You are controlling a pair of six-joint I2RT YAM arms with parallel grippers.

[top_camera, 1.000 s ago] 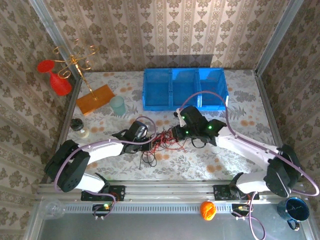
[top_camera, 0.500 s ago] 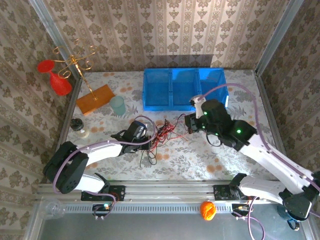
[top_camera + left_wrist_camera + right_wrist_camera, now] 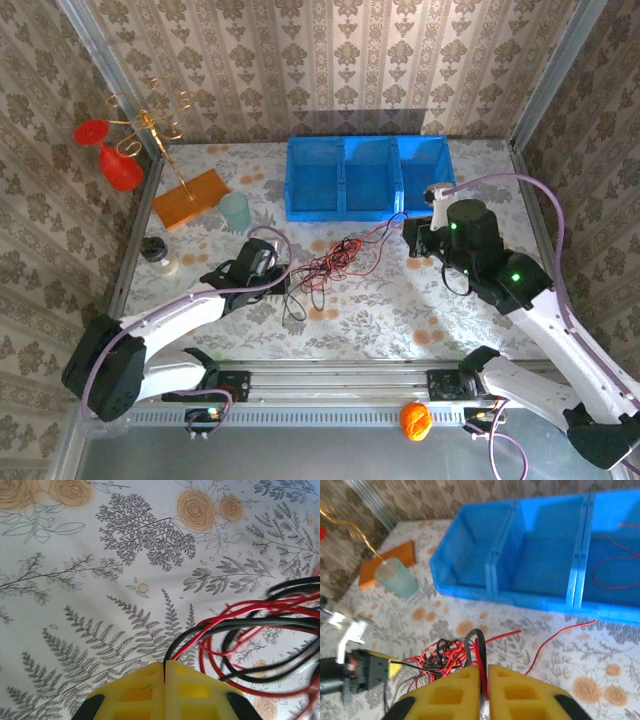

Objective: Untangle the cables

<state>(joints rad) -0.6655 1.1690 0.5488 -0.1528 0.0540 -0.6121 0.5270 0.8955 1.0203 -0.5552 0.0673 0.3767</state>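
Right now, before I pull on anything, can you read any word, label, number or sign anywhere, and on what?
None: no text can be read in any view.
The cables, blue bin, orange board and pale cup bear no print or tags.
The small bottle is too small to tell.

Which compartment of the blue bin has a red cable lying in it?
The right-hand compartment: a thin red cable curls across its floor, while the middle compartment and the left compartment show only bare blue plastic.
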